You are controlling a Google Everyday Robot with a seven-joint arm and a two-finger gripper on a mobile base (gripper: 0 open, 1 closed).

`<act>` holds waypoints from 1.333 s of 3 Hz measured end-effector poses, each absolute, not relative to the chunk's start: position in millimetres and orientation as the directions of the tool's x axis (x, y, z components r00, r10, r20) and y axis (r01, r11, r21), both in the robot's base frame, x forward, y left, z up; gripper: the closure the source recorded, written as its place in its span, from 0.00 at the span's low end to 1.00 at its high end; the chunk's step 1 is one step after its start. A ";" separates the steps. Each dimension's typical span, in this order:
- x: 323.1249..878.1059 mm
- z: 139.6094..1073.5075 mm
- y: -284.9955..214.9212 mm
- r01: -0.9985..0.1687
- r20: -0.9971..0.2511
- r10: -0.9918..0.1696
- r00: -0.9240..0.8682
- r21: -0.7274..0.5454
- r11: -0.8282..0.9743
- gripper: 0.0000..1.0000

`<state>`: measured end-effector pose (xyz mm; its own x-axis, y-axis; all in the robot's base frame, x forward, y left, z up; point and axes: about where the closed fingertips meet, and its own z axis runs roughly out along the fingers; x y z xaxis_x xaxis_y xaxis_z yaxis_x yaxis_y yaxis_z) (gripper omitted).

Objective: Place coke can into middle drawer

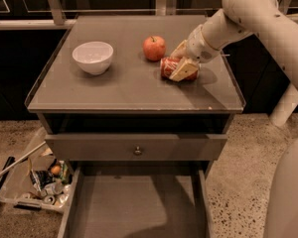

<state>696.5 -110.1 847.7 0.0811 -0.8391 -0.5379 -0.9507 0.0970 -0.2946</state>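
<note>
One risk: the hand straddles the can near the counter's right edge, grip impossible to tell, and a loose lift could roll it off.

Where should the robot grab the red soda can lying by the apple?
Across its curved middle, from above: the red soda can lies on its side on the grey tabletop, leaving both long sides free. The gripper sits right over it.
</note>
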 end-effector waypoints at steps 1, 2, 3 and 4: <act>696.4 847.5 -109.9 -0.951 -0.538 -0.839 0.081 -0.294 0.097 0.89; 695.5 845.5 -108.1 -0.952 -0.542 -0.836 0.083 -0.291 0.095 1.00; 681.8 840.8 -109.8 -0.955 -0.563 -0.824 0.070 -0.277 0.108 1.00; 679.7 842.1 -110.1 -0.955 -0.566 -0.822 0.068 -0.274 0.110 1.00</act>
<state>679.7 -110.1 842.1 0.0677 -0.8215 -0.5662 -0.9553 0.1104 -0.2744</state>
